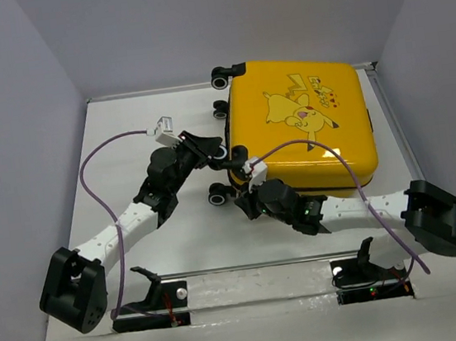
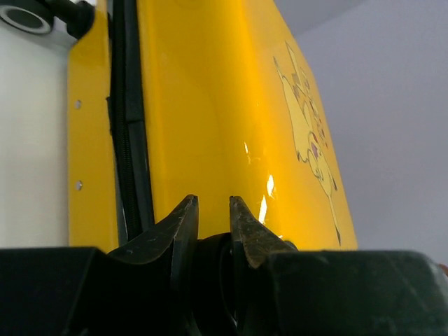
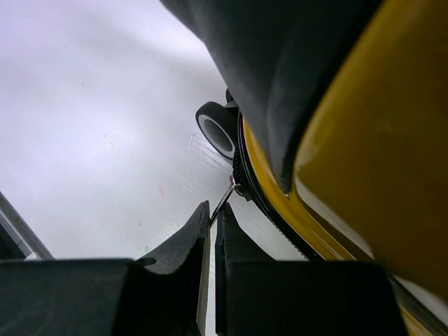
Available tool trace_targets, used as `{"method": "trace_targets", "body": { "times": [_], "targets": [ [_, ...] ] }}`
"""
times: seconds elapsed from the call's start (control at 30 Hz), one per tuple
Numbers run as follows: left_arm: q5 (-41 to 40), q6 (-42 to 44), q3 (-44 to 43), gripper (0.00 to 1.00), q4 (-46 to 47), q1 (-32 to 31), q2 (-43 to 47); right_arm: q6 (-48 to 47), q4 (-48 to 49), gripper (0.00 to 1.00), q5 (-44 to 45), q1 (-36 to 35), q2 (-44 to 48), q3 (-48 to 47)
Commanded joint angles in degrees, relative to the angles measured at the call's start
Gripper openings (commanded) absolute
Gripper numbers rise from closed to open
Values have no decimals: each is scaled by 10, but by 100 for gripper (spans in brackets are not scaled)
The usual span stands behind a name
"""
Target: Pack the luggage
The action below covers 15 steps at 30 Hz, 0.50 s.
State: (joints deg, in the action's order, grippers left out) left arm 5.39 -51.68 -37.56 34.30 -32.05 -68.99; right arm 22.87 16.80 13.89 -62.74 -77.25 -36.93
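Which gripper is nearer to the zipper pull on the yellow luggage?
The right. The right gripper has its fingers shut on the zipper pull at the luggage edge. The left gripper is farther along that edge, beside the shell.

White table [image 1: 189, 243], pale grey walls [image 1: 218, 22] on three sides, soft even light.

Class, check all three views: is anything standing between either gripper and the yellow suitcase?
Nothing visible does. The left gripper is right up at the side of the luggage, beside its black zipper trim. The right gripper is shut on the zipper pull at the suitcase's edge.
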Motion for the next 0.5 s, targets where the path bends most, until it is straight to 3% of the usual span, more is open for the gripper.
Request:
{"method": "trace_targets", "body": {
  "times": [0.0, 0.1, 0.13, 0.23, 0.27, 0.3, 0.37, 0.47],
  "targets": [
    [25, 58, -22, 6, 24, -32, 3, 11, 77, 7, -189, -64, -44, -22],
    [8, 83, -40, 7, -4, -31, 0, 25, 72, 7, -168, -64, 13, 35],
    [0, 90, -52, 12, -22, -31, -6, 31, 57, 7, -144, -64, 32, 72],
    [-69, 109, -66, 47, -53, -18, -3, 58, 15, 7, -107, -64, 114, 134],
    [-79, 112, -66, 73, -53, -8, -2, 64, 5, 7, -102, -64, 153, 147],
    [-83, 115, -80, 87, -60, 20, -8, 73, -13, 7, -100, -64, 171, 158],
    [-59, 120, -101, 98, -64, 56, -22, 80, -33, 7, -98, -64, 204, 180],
    [-32, 167, -178, 99, -89, 106, -86, 91, -88, 7, -88, -64, 257, 184]
  ]
}}
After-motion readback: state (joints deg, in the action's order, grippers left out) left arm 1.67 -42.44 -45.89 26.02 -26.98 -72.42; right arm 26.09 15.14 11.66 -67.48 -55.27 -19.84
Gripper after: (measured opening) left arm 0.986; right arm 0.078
